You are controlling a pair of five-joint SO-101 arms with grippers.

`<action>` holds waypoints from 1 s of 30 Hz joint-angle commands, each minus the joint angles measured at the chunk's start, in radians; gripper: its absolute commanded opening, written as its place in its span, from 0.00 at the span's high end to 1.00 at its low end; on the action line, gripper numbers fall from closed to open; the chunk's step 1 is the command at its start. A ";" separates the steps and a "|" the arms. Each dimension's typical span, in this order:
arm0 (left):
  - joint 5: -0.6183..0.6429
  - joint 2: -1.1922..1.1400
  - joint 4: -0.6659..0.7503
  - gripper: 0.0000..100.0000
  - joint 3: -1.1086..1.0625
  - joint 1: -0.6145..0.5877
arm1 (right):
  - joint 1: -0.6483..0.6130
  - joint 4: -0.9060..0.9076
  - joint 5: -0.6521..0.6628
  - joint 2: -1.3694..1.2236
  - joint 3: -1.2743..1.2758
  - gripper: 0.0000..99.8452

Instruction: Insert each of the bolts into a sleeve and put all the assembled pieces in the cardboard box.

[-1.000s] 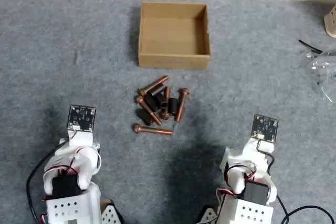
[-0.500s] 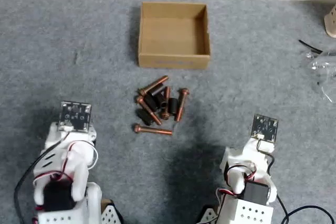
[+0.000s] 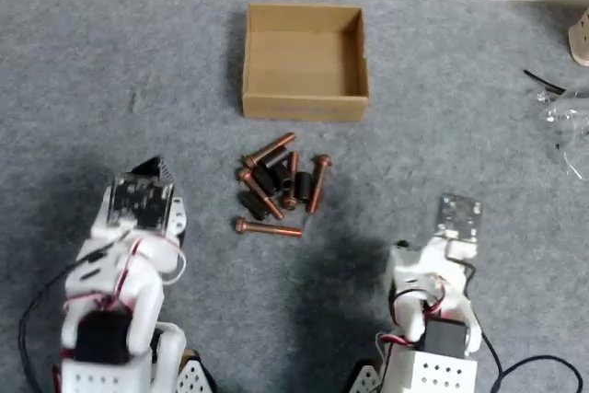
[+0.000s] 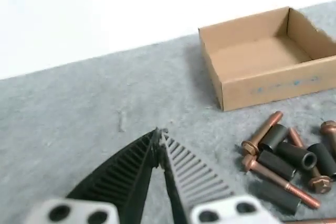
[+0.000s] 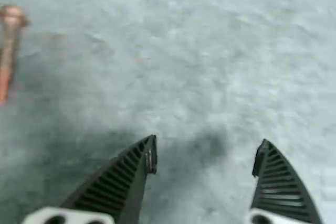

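Note:
Several copper bolts and black sleeves lie in a loose pile (image 3: 281, 181) on the grey felt, with one bolt (image 3: 267, 226) lying apart on the near side. The cardboard box (image 3: 304, 108) stands open and empty beyond the pile. In the left wrist view the box (image 4: 278, 85) and the pile (image 4: 286, 156) lie off to one side of my left gripper (image 4: 160, 136), which is shut on nothing above the felt. From above, that gripper (image 3: 152, 170) is left of the pile. My right gripper (image 5: 206, 153) is open over bare felt, with one bolt (image 5: 8, 51) at the edge.
Clear plastic pieces and a black cable (image 3: 561, 108) lie at the table's right edge, with a beige object (image 3: 580, 39) behind them. Grey felt (image 3: 442, 135) covers the table around the pile and the box.
The left arm has risen and swung forward, so its shut gripper tip now pokes out beyond the wrist camera. The right arm's wrist has tilted slightly.

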State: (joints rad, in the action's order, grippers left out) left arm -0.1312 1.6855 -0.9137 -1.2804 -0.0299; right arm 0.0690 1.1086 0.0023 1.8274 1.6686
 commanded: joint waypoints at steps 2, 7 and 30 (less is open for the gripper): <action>0.009 -0.355 0.157 0.99 0.093 0.013 | -0.127 -0.035 -0.005 0.002 0.147 0.72; 0.055 -0.670 0.204 0.99 0.211 0.030 | -0.136 -0.030 -0.009 0.008 0.147 0.72; 0.190 -1.224 0.417 0.99 0.265 0.039 | 0.173 0.033 0.163 0.008 0.013 0.72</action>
State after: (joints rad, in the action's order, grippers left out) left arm 0.0514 0.4611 -0.5163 -1.0226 0.0008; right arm 0.2271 1.1408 0.1419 1.8274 1.6686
